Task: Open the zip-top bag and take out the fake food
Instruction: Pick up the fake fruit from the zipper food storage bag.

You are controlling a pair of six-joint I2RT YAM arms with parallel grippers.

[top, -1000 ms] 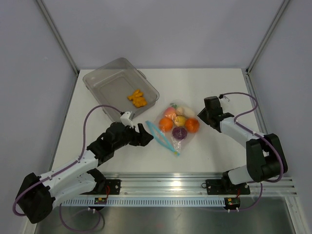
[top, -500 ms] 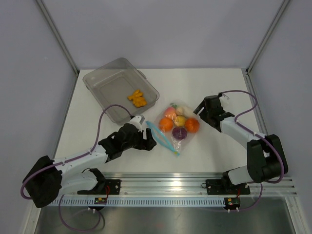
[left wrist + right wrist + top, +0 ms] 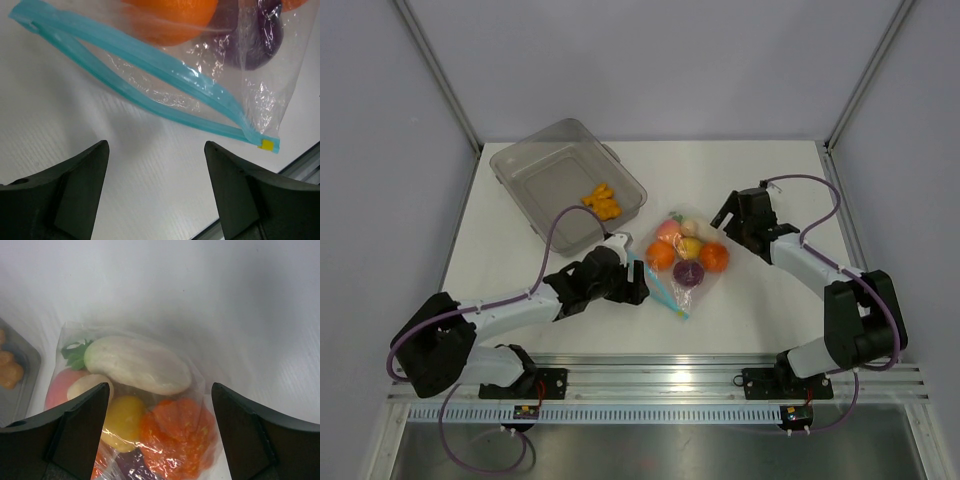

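Both arms have closed in on the zip-top bag (image 3: 150,95) mid-worktop: left gripper (image 3: 636,286) low by its strip, jaws spread; right gripper (image 3: 723,221), newly widened, empty over the fake food (image 3: 686,256)

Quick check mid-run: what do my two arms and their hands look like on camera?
The left arm and right arm both have white link shells with black joints. A purple cable loops along each. The left hand and right hand are black, each with two broad, matte, wedge-shaped fingers.
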